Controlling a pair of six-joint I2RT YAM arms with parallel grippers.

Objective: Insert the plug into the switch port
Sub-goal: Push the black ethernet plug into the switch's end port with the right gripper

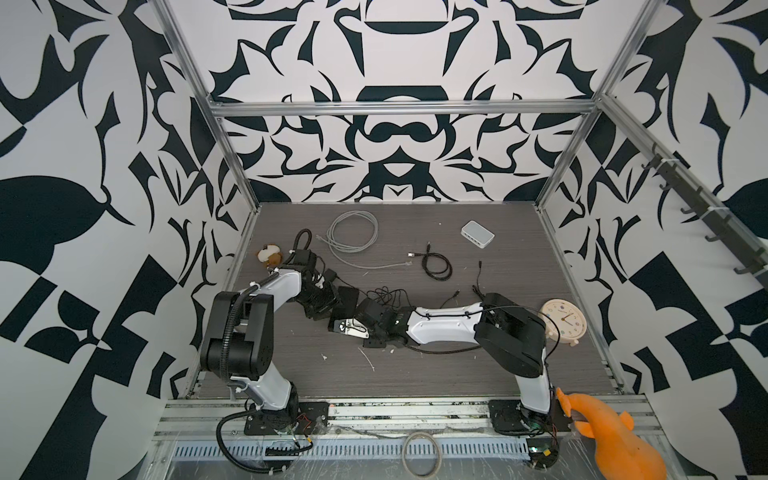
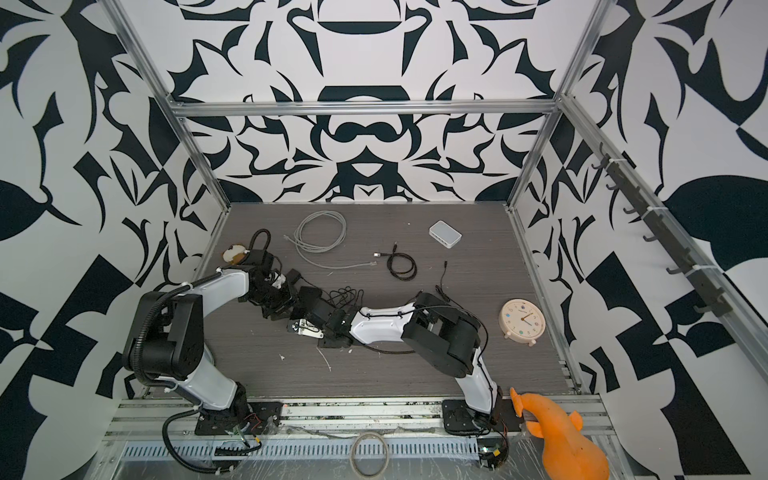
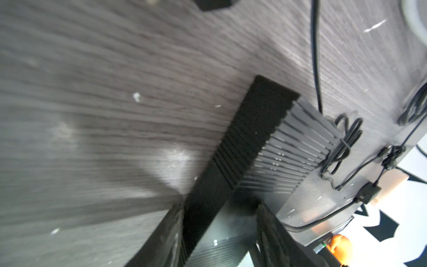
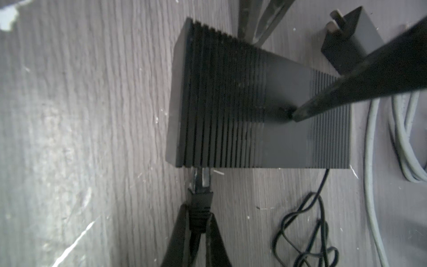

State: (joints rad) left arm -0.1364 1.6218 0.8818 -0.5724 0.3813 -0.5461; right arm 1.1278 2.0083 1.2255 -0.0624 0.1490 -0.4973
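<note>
Right gripper (image 4: 199,209): clenched on the plug (image 4: 200,198), gripping its black boot just on the near side of the switch (image 4: 231,104).
Plug: its clear head touches the switch's near edge, close to one corner. The port face is hidden, so we cannot tell whether it has entered a port.
Step in hand: we judge this to be the seating push.
How to push: we would hold the plug square to that edge and drive it straight in, gently. Any yaw is likely to jam the head on the port lip. We cannot make out the latch side, so we would not force it.
Thin black cord (image 4: 323,181): it leaves the switch's same edge, further along. We would steer the wrist clear of it.
Left gripper (image 3: 219,205): its jaws straddle the switch from the far side, with one fingertip (image 4: 300,113) bearing on the ribbed face. We read this as grasping the switch. A firm hold should stop the switch sliding away from the push.
Power adapter (image 4: 346,44): just beyond the switch's far edge, not involved.
White box (image 1: 478,234): well apart from the switch, towards the back wall.
</note>
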